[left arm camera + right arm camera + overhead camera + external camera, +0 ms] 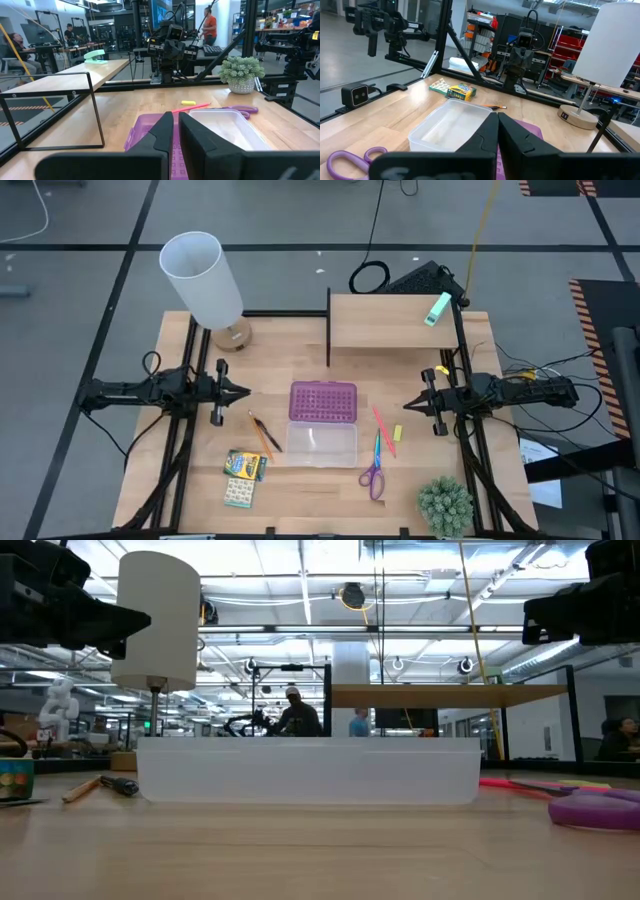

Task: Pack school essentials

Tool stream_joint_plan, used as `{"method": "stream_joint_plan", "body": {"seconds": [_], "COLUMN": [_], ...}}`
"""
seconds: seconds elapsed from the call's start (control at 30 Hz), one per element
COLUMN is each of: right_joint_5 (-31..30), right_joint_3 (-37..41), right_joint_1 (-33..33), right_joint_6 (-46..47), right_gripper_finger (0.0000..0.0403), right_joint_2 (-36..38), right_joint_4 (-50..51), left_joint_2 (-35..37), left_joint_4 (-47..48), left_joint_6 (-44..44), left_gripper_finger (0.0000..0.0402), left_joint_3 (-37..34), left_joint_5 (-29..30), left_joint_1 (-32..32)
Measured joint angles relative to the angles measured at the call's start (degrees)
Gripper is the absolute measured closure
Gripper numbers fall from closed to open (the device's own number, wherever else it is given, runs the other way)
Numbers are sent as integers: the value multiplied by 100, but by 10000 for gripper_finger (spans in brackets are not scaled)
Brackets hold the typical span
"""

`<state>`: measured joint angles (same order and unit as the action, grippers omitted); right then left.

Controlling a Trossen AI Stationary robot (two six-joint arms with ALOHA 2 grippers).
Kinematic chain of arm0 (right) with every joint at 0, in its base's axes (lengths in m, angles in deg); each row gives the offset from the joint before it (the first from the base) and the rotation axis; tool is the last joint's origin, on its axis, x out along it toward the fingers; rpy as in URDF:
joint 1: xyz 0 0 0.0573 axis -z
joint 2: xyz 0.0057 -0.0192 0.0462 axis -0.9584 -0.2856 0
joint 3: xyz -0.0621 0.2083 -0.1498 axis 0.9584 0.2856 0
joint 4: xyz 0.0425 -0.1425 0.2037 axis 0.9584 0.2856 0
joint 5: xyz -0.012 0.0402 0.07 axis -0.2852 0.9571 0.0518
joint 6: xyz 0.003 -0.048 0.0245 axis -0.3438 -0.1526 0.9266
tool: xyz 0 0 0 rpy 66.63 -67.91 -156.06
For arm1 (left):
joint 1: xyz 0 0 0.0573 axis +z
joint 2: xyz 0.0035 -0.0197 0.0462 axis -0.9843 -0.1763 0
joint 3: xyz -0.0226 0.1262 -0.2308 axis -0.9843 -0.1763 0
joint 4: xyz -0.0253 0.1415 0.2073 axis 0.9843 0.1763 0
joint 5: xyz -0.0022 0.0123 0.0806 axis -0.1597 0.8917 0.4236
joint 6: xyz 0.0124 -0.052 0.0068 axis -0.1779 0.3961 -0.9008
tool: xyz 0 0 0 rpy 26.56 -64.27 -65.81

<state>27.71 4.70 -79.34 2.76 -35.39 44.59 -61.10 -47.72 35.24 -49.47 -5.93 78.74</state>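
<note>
The school essentials lie on the wooden table around an opened case with a purple studded lid (323,401) and a clear tray (321,445). Left of the tray are a dark and an orange pencil (262,432), a yellow-green crayon box (245,464) and a pale patterned pack (238,494). Right of it are a pink pen (384,430), a small yellow piece (397,434) and purple-handled scissors (373,478). My left gripper (243,392) hovers shut left of the lid. My right gripper (408,405) hovers shut right of it. Neither holds anything.
A white lamp (205,280) stands at the far left. A wooden shelf on a black frame (390,320) at the far right carries a mint-green block (437,309). A small potted plant (445,502) sits at the near right corner.
</note>
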Motion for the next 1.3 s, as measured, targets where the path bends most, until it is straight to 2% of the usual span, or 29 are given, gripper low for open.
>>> {"method": "stream_joint_plan", "body": {"seconds": [1.2,1.3], "right_joint_5": [20,-9], "right_joint_3": [1,-2], "right_joint_1": [0,0], "right_joint_6": [6,409], "right_gripper_finger": [403,403], "right_joint_2": [0,-2], "right_joint_4": [-90,-92], "left_joint_2": [2,0], "left_joint_4": [0,0], "left_joint_6": [-2,-1], "left_gripper_finger": [369,369], "left_joint_3": [0,0], "left_joint_5": [0,-1], "left_joint_1": [1,1]}}
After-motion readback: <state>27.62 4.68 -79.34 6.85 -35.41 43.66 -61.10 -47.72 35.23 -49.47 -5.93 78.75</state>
